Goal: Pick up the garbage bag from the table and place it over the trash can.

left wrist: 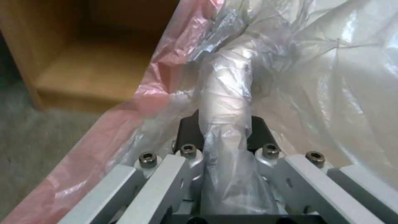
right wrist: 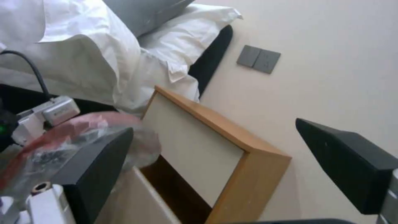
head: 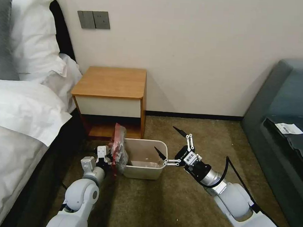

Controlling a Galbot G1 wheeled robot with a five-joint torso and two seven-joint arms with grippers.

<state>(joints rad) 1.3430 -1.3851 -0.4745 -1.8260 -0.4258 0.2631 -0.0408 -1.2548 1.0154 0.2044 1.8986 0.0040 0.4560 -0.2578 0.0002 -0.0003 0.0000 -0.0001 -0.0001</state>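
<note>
The cream trash can (head: 143,160) stands on the carpet in front of the table (head: 110,82). The garbage bag (head: 118,149), clear plastic with a red band, is bunched upright at the can's left rim. My left gripper (head: 105,159) is shut on it there. In the left wrist view the plastic (left wrist: 290,77) wraps a pale rounded edge pinched in my left gripper (left wrist: 224,132). My right gripper (head: 167,141) stands open over the can's right rim, nothing between its fingers. In the right wrist view its black fingertips (right wrist: 95,174) frame the table (right wrist: 195,146), with the bag (right wrist: 62,140) beside them.
A bed (head: 17,119) with white linen runs along the left, close to my left arm. A dark sofa (head: 288,115) with a paper slip on it fills the right. Open brown carpet (head: 173,204) lies between them. The wall (head: 196,44) is behind the table.
</note>
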